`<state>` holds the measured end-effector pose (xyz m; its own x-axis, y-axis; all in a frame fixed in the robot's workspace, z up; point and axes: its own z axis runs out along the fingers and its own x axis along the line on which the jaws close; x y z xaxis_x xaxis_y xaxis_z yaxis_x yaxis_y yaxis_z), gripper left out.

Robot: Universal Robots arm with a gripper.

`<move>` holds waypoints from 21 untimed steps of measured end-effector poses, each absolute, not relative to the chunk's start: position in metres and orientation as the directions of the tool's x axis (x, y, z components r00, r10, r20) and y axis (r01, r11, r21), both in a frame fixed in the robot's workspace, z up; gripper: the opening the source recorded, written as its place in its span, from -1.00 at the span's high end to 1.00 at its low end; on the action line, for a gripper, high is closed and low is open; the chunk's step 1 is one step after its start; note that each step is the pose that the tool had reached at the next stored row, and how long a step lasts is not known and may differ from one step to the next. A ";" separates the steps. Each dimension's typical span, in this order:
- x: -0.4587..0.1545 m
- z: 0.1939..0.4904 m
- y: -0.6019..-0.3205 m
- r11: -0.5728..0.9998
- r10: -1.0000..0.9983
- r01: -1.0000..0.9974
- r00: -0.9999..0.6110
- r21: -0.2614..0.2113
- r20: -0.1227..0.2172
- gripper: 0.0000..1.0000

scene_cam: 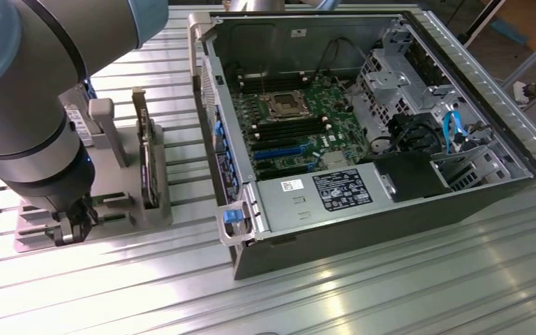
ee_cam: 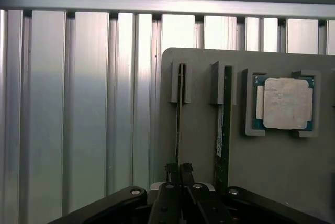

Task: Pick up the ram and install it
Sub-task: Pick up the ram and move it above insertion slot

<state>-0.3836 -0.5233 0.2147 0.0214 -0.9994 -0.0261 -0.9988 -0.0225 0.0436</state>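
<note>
Fingers (ee_cam: 187, 171) tight around the ram (ee_cam: 179, 119), upright in gray holder (ee_cam: 201, 135)

Open computer case (scene_cam: 259, 35) on slatted aluminium table (scene_cam: 389, 293) — grey holder (ee_cam: 272, 166) bearing silver processor (ee_cam: 287, 103).

On the desk (scene_cam: 389, 293), a rack (scene_cam: 151, 209) holding the ram (ee_cam: 178, 130) sits at the exterior view's left of the computer (scene_cam: 361, 139).

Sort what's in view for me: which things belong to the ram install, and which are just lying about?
Job in hand: the ram, standing in the grey holder; gripper, closed on it; open computer case with its motherboard.
Lying about: processor chip; second green stick; dark card.
</note>
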 end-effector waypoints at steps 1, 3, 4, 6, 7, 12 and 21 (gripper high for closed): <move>-0.384 0.216 -0.523 -0.023 -0.999 -0.999 0.021 0.044 -0.026 0.76; -0.384 0.217 -0.523 -0.023 -0.999 -0.999 0.021 0.044 -0.026 0.76; -0.384 0.218 -0.523 -0.023 -0.999 -0.999 0.021 0.044 -0.026 0.76; -0.384 0.220 -0.523 -0.022 -0.999 -0.999 0.021 0.044 -0.026 0.76; -0.384 0.221 -0.523 -0.023 -0.999 -0.999 0.021 0.044 -0.026 0.76; -0.384 0.226 -0.523 -0.023 -0.999 -0.999 0.021 0.044 -0.026 0.76; -0.384 0.235 -0.523 -0.022 -0.999 -0.999 0.021 0.044 -0.026 0.76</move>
